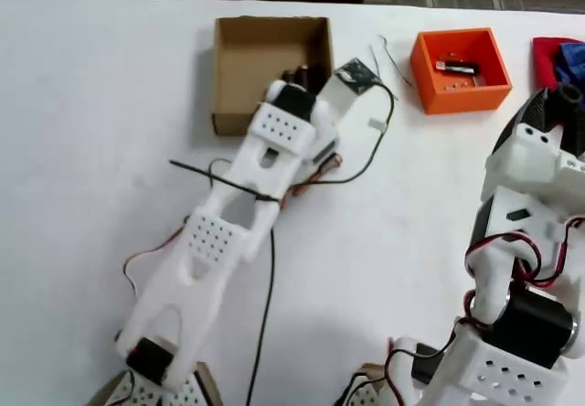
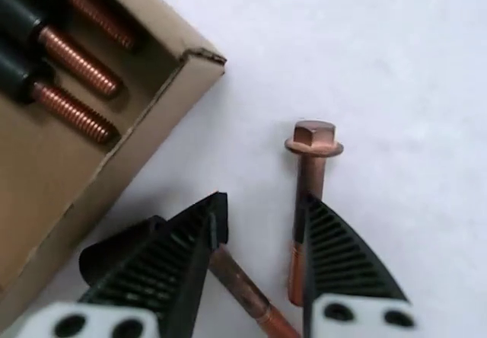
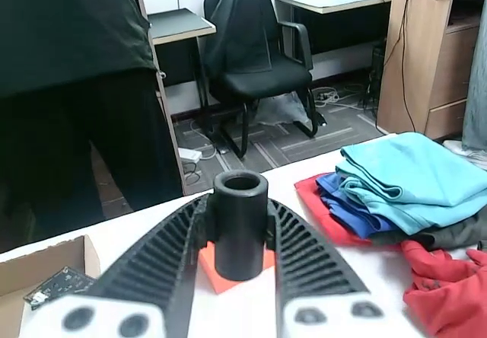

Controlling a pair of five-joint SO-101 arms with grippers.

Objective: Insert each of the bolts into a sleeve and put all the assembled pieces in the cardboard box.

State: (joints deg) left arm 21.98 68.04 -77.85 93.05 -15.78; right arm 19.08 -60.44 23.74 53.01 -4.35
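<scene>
Item one: a copper bolt with a hexagonal flanged head (image 2: 311, 172) lies flat on the white counter (image 2: 396, 64), just outside the open-topped brown cardboard box (image 2: 144, 136). The left arm's jaws stand open over it. The shank lies in the gap, close against the inner face of one ribbed black finger (image 2: 335, 250), and the head projects beyond the fingertips; nothing is gripped. A second copper bolt (image 2: 245, 286) lies at an angle under the other finger, and its end comes near the first bolt's shank; whether they touch cannot be determined. Inside the box lie assembled pieces (image 2: 76, 60), black sleeves with threaded copper ends protruding, side by side on the box floor. Item two: a black cylindrical sleeve (image 3: 240, 231) is clamped upright between the right arm's jaws, which are closed on its sides with its open bore facing up. In the right wrist view it is raised above a square orange plastic tray (image 3: 221, 271). From the high view, the cardboard box (image 1: 271, 68) sits at the far middle of the counter with the white left arm (image 1: 233, 214) extended to its near right corner. The orange tray (image 1: 460, 95) is to its right and holds small parts that cannot be identified. A small dark circuit board (image 1: 358, 79) is mounted on the left arm's wrist. Folded red, blue and turquoise cloths (image 3: 396, 178) are piled at the counter's far right edge.
</scene>
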